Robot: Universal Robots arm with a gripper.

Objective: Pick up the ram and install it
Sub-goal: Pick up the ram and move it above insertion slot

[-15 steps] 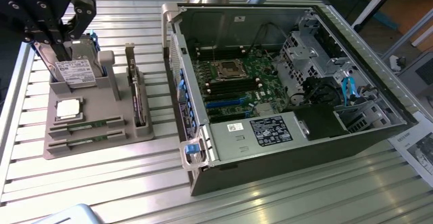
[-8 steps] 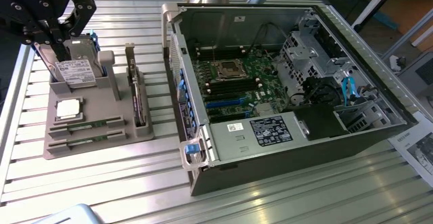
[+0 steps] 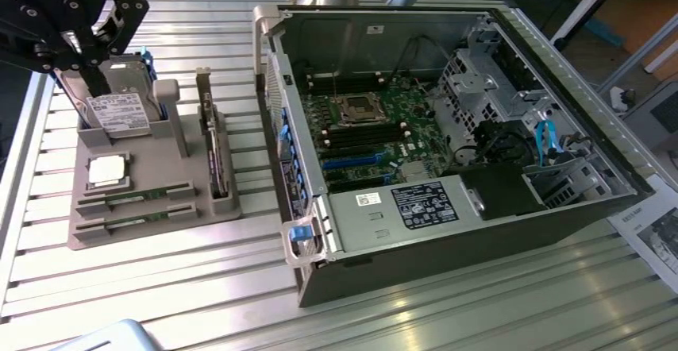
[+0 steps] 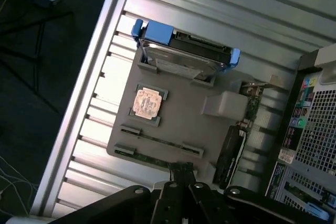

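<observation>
Two ram sticks, thin and green, lie in slots at the near end of a grey parts holder (image 3: 159,168): one ram stick (image 3: 136,196) and a second ram stick (image 3: 129,222) beside it. In the wrist view they are the ram stick (image 4: 157,140) and the ram stick (image 4: 149,157). My black gripper (image 3: 82,61) hangs high over the holder's far end at the exterior view's left. In the wrist view the gripper (image 4: 181,170) is shut, with nothing between its fingers, well above the ram.
The holder also carries a hard drive (image 3: 117,111) with blue rails, a square silver processor (image 3: 108,171) and a dark expansion card (image 3: 217,156). An open computer case (image 3: 445,232) lies at the exterior view's right, its motherboard (image 3: 371,129) exposed. The slatted metal table's edge (image 4: 89,72) runs beside the holder.
</observation>
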